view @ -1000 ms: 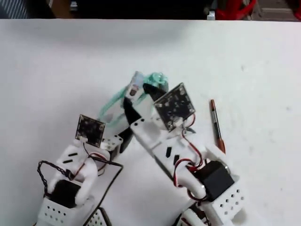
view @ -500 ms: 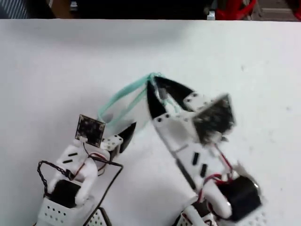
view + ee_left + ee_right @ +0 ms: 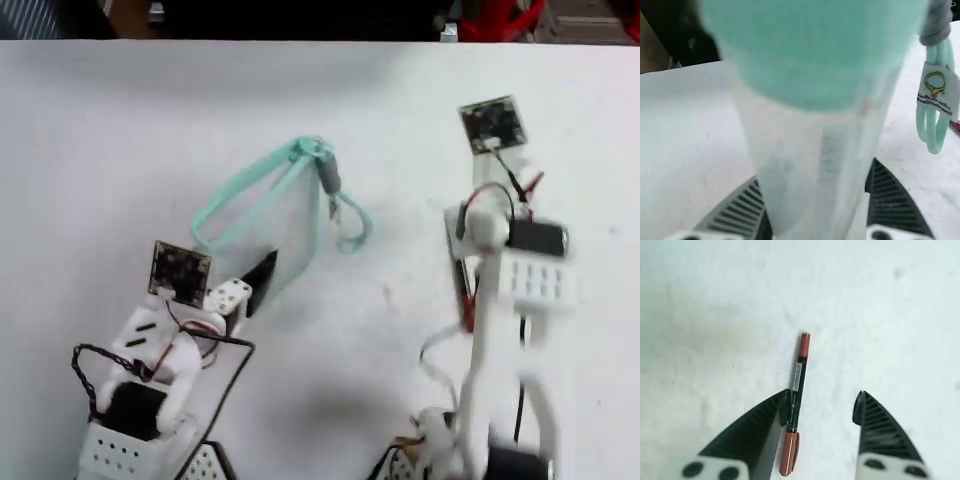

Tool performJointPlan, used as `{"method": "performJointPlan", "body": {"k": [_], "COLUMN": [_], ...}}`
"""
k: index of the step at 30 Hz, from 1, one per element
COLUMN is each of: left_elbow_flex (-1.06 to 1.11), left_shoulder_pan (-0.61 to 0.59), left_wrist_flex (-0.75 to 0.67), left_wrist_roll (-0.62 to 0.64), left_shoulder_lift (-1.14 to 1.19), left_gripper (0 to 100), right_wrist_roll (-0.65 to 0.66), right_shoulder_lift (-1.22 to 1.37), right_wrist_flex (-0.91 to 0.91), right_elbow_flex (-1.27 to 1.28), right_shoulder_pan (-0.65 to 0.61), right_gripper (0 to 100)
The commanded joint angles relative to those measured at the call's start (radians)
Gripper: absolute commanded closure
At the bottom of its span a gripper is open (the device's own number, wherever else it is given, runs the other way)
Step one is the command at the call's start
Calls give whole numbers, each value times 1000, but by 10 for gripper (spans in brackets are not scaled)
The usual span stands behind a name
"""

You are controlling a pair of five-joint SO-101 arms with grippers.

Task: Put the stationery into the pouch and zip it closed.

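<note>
A clear pouch (image 3: 270, 215) with teal trim lies tilted near the table's middle. Its grey zipper pull (image 3: 328, 175) and teal loop (image 3: 350, 225) hang at its far end. My left gripper (image 3: 262, 278) is shut on the pouch's near corner. In the left wrist view the pouch (image 3: 815, 125) sits between the black fingers (image 3: 892, 200). A red pen (image 3: 796, 390) lies on the white table. My right gripper (image 3: 822, 395) hovers open above it, one finger right beside the pen. From above, the right arm (image 3: 510, 270) covers part of the pen (image 3: 463, 295).
A white printed tag (image 3: 936, 90) hangs on the teal loop (image 3: 932, 130). The white table (image 3: 120, 130) stretches bare to the left and far side. Its far edge meets a dark background with red parts (image 3: 495, 20).
The right arm has left the pouch's zipper end and swung right to stand over the pen. The pouch has settled wider and flatter. The left arm has barely moved.
</note>
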Motion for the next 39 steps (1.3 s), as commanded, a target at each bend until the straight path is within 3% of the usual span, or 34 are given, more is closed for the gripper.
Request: {"method": "performJointPlan", "body": {"k": [1,7,13,18,22,32,36,39], "left_elbow_flex": [-3,-3,-3,-3,-3,-3,-3,-3], "left_shoulder_pan": [-5,-5,-5,-5,-5,-5,-5,-5], "left_wrist_flex": [-25,-25,-26,-26,-26,-25,-25,-23], "left_wrist_roll": [11,11,11,11,11,11,11,11], "left_shoulder_lift": [-13,-13,-13,-13,-13,-13,-13,-13], "left_gripper": [748,748,748,748,748,748,748,748], "right_wrist_roll": [95,101,101,103,103,101,98,78], "right_shoulder_lift": [292,521,751,842,826,226,-53,-208], "right_wrist_flex": [-76,-240,-251,-179,-163,208,283,298], "right_elbow_flex": [-63,-75,-219,-344,-397,-637,-640,-638], "right_shoulder_pan": [33,30,31,30,38,15,-97,-254], "right_gripper": [841,827,812,990,985,981,981,981]}}
